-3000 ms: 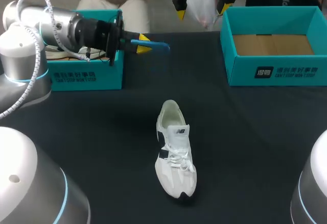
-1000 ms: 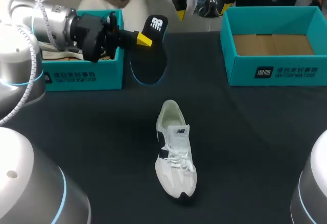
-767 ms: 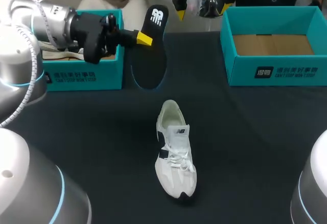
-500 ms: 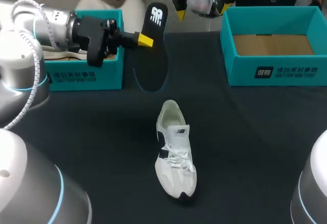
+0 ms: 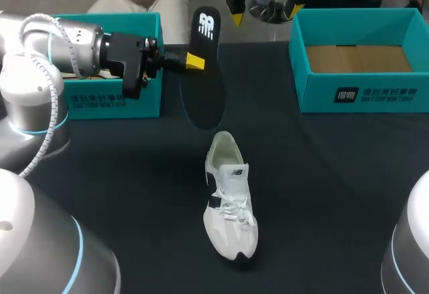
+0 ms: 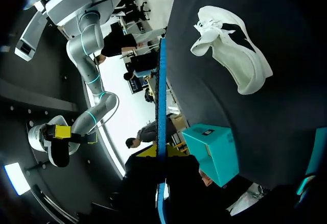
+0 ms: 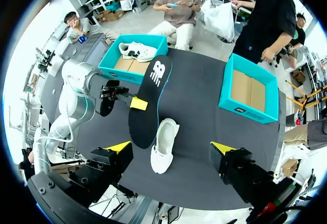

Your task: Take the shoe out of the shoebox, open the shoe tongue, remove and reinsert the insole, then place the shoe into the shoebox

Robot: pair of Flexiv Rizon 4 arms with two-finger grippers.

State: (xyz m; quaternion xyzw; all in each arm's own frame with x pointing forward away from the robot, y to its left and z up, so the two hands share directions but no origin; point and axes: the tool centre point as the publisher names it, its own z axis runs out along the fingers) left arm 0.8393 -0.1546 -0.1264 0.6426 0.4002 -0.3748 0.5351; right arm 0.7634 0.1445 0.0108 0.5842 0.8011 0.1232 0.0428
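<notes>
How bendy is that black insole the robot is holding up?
Probably a little bendy, but not floppy: gripped at one edge by the left end effector, the insole stands nearly straight. It looks very thin edge-on in the left wrist view, so likely light. It may flex when pushed into the shoe.

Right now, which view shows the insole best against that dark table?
Right wrist view: evenly lit, the whole insole shows with its blue rim, though the fisheye bends the table edges. Head view: its black lower half blends into the dark table. Left wrist view: edge-on, just a thin blue line.
</notes>
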